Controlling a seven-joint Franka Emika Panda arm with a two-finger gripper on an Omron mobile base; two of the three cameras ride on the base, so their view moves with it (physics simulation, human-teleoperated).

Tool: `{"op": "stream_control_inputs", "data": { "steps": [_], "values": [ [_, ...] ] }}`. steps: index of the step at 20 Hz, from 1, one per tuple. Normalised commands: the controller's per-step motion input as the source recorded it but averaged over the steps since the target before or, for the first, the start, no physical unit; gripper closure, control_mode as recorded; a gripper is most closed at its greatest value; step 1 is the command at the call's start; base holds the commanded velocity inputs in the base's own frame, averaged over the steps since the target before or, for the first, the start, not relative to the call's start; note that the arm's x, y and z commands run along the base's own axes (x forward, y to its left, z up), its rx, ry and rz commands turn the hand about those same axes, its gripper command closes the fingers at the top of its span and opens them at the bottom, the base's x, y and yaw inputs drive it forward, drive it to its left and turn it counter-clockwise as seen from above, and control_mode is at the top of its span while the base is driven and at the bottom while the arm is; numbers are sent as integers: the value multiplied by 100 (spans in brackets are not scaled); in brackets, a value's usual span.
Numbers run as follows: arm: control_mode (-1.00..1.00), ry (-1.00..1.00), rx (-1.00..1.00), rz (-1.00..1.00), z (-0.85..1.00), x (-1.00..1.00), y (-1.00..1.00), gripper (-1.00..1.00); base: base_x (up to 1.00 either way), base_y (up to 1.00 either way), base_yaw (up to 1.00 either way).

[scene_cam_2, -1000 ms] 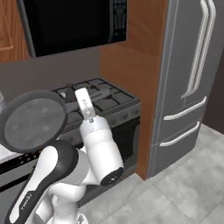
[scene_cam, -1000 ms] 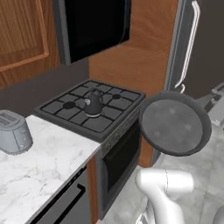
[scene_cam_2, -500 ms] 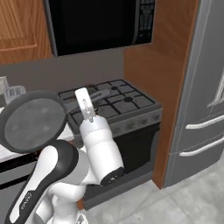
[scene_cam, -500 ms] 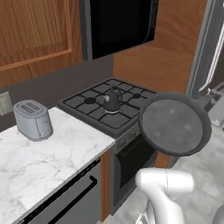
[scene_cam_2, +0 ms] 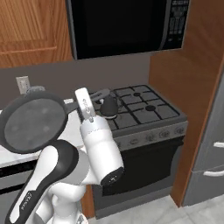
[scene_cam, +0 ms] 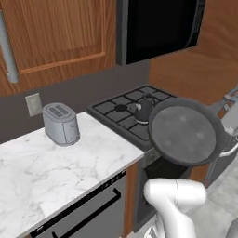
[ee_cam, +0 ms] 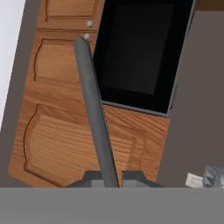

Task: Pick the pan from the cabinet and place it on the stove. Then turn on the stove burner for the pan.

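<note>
1. Left base view: large round dark grey frying pan is carried tilted on edge, off the front of the black gas range.
2. Gripper jaws are clamped on the pan's long handle.
3. Risk judged: small black kettle occupies a burner and could be struck on set-down.
4. Slippage is possible with so heavy a pan held by its handle.

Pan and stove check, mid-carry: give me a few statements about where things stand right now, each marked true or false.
1. The pan is held up in the air, off the stove. True.
2. The gripper is open and empty. False: it is shut on the pan's handle.
3. A small black kettle sits on the stove grates. True.
4. A toaster stands on the stove. False: it stands on the marble counter beside it.
</note>
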Motion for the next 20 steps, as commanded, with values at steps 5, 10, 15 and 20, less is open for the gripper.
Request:
{"op": "stream_control_inputs", "data": {
  "steps": [5, 10, 15, 20],
  "values": [
    [100, 0, 0, 0, 0, 0, 0, 100, 37, -9, 28],
    [100, 0, 0, 0, 0, 0, 0, 100, 13, -21, 21],
    [100, 0, 0, 0, 0, 0, 0, 100, 18, -17, 18],
    [100, 0, 0, 0, 0, 0, 0, 100, 28, -15, 19]
  ]
}}
